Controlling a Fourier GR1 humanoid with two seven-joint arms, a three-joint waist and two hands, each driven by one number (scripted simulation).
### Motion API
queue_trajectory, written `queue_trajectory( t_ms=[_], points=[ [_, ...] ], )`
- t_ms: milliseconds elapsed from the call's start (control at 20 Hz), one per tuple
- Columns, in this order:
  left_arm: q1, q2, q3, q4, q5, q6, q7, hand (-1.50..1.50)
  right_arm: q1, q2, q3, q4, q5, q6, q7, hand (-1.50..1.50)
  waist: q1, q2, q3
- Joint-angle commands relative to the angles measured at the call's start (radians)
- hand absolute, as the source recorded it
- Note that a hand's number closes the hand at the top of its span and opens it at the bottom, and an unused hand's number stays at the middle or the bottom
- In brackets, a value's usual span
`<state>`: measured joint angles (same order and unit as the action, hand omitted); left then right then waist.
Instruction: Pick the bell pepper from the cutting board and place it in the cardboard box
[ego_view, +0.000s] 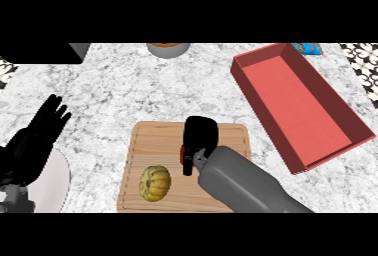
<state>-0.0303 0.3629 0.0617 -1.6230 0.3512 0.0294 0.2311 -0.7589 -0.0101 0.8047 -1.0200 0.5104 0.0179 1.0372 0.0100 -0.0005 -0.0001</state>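
Squash (156, 183) beside right hand (200, 136)

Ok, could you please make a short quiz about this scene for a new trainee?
1. True or false: the bell pepper already lies inside the red box.
2. What else lies on the cutting board? A) a yellow squash B) a spoon C) a knife
3. Fill in: the red box lies to the ____ of the cutting board.

Key: 1 false, it is on the cutting board, under the right hand; 2 A; 3 right.
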Motion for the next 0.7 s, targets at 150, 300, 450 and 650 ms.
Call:
queue_trajectory(
  t_ms=[150, 300, 450, 650],
  points=[
    [-0.088, -0.024, 0.02, 0.122, -0.032, -0.026, -0.037, 0.0, -0.092, 0.01, -0.066, 0.129, -0.004, -0.031, -0.044, 1.5, 0.003, 0.006, 0.0],
    [0.012, -0.004, 0.028, -0.017, -0.007, -0.047, 0.0, 0.0, -0.169, 0.009, -0.196, 0.331, -0.001, -0.043, -0.234, 1.5, 0.02, 0.009, 0.0],
    [-0.009, -0.034, 0.006, -0.005, -0.032, -0.024, 0.013, 0.0, -0.234, 0.01, -0.175, 0.428, -0.021, -0.102, -0.243, 1.5, 0.029, 0.01, 0.0],
    [0.005, -0.029, 0.038, -0.009, -0.018, -0.049, 0.001, 0.0, -0.252, -0.01, -0.192, 0.362, 0.067, -0.089, -0.198, 1.5, 0.0, 0.001, 0.0]
  ],
)
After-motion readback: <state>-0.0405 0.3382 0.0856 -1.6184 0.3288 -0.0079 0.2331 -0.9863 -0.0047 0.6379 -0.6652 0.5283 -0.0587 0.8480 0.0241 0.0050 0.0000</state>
